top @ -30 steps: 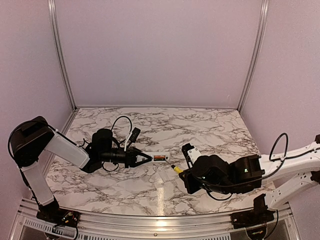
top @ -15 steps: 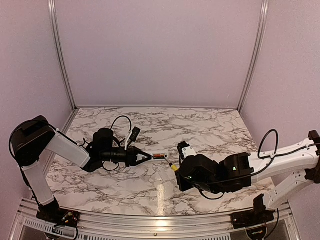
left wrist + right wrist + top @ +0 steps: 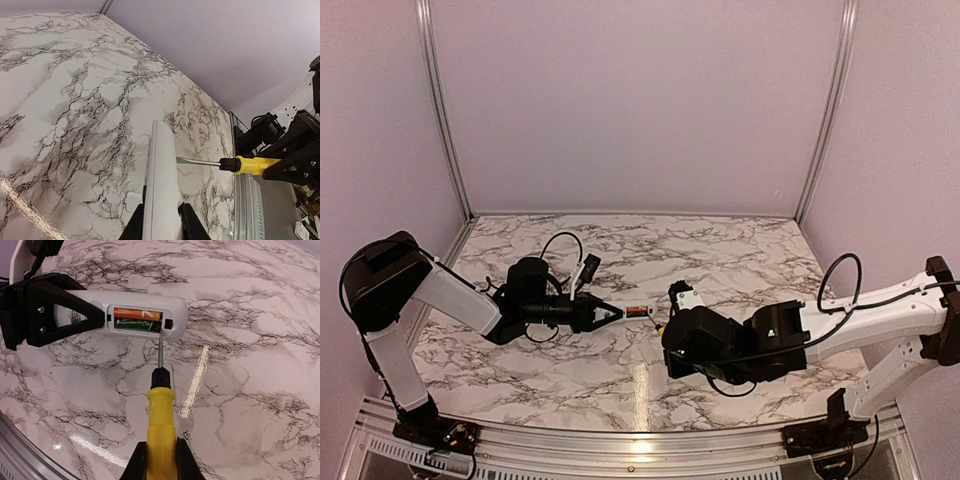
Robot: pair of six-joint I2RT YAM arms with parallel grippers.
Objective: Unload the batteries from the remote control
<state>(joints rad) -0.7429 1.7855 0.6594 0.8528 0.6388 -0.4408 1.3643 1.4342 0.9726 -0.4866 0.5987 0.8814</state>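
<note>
Marble table (image 3: 740, 260) fills the booth floor. Left gripper (image 3: 162, 227) is clamped on the remote (image 3: 176, 315), held on edge near the table's middle. Its bay is uncovered, with both batteries (image 3: 137, 315) inside, orange beside dark. Right gripper (image 3: 160, 455) grips a screwdriver (image 3: 160, 405); its tip seems to touch the bay's right end, by the dark cell.

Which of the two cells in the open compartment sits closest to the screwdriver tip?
The dark greenish cell; the screwdriver tip points at its side of the remote control, while the orange-red cell lies beyond it.
</note>
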